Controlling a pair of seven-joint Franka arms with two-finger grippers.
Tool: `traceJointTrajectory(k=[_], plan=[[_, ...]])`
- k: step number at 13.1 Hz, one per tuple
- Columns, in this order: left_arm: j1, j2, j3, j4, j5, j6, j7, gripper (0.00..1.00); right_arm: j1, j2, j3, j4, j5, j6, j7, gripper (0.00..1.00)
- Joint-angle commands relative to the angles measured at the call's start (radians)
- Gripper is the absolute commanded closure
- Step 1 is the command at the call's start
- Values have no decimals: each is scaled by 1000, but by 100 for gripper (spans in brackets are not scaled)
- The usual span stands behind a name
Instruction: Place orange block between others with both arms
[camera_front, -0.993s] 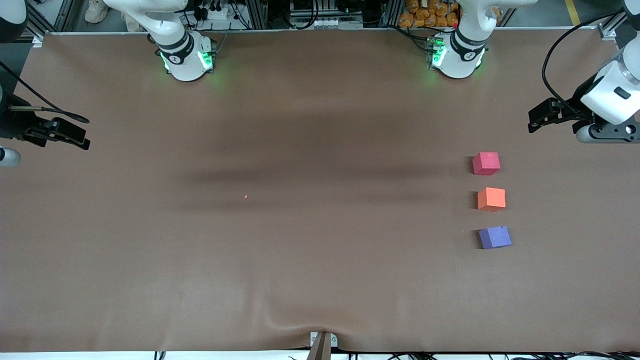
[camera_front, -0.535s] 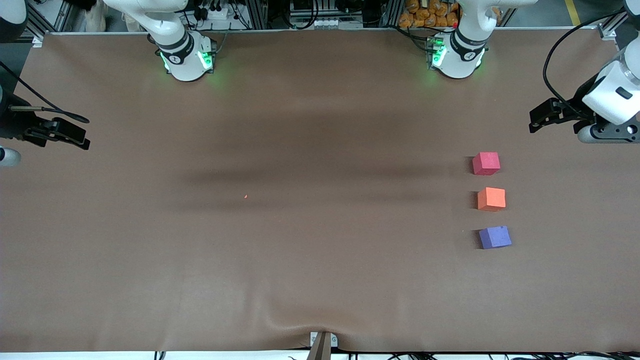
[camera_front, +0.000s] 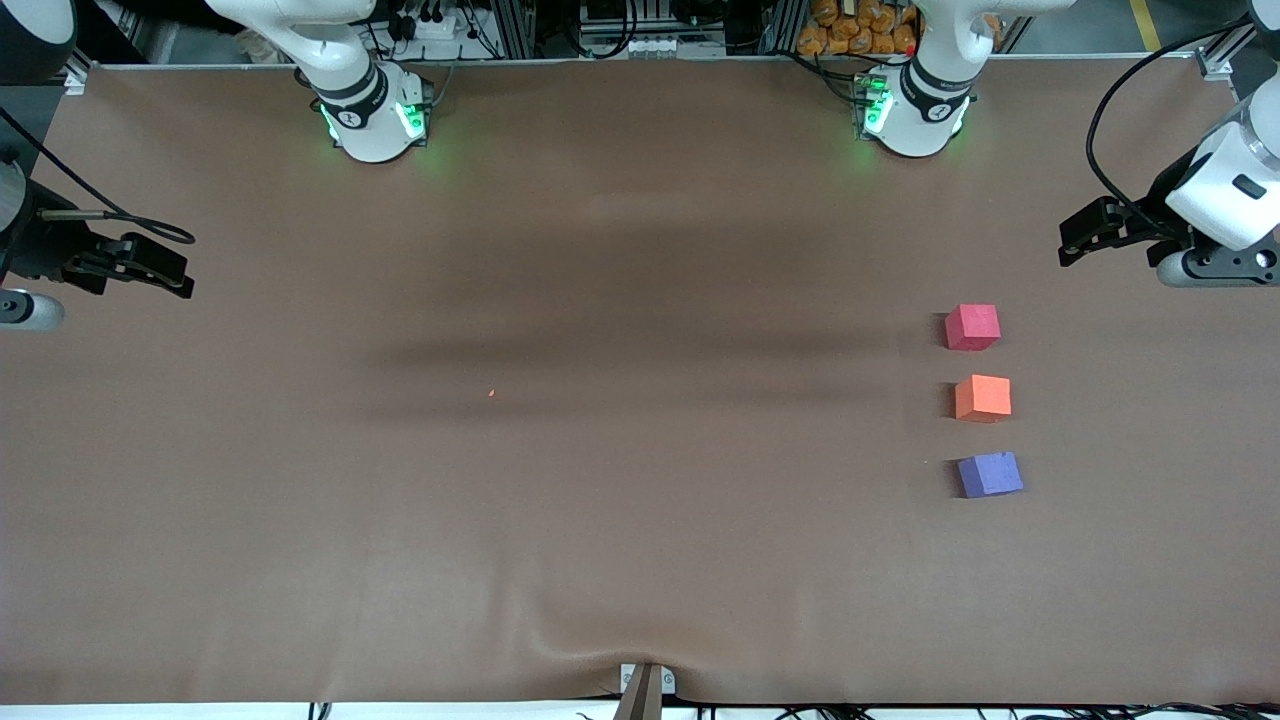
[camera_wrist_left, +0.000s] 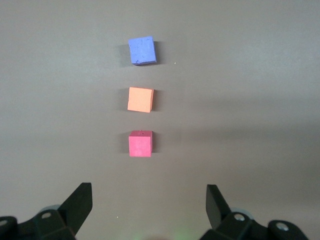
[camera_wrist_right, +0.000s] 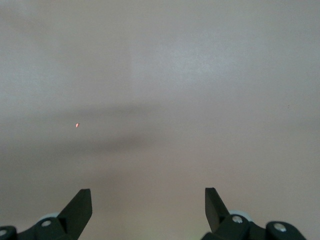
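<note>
Three small cubes stand apart in a row toward the left arm's end of the table. The orange block (camera_front: 982, 398) (camera_wrist_left: 140, 99) is the middle one. The red-pink cube (camera_front: 972, 327) (camera_wrist_left: 140, 144) is farther from the front camera and the purple-blue cube (camera_front: 990, 474) (camera_wrist_left: 142, 50) is nearer. My left gripper (camera_front: 1066, 243) (camera_wrist_left: 149, 192) hangs open and holds nothing, over bare table short of the red-pink cube. My right gripper (camera_front: 186, 278) (camera_wrist_right: 148, 196) is open and holds nothing over the table's edge at the right arm's end.
A brown mat (camera_front: 640, 520) covers the table, with a wrinkle at its front edge. A tiny orange speck (camera_front: 491, 393) (camera_wrist_right: 77, 125) lies near the middle. Both green-lit arm bases (camera_front: 372, 120) stand along the back edge.
My right gripper has shifted a little inward over the table. The left arm and the three cubes have stayed where they were.
</note>
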Motion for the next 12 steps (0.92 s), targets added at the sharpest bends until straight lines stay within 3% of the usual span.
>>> traceJointTrajectory(k=[1,12], plan=[[2,-7,-3,-7,15,6,-10,0,1,4,4,16,-25,-4,-7,0],[48,-6,-33,-10,5,6,-7,0,21,4,4,16,-44,0,-4,0]])
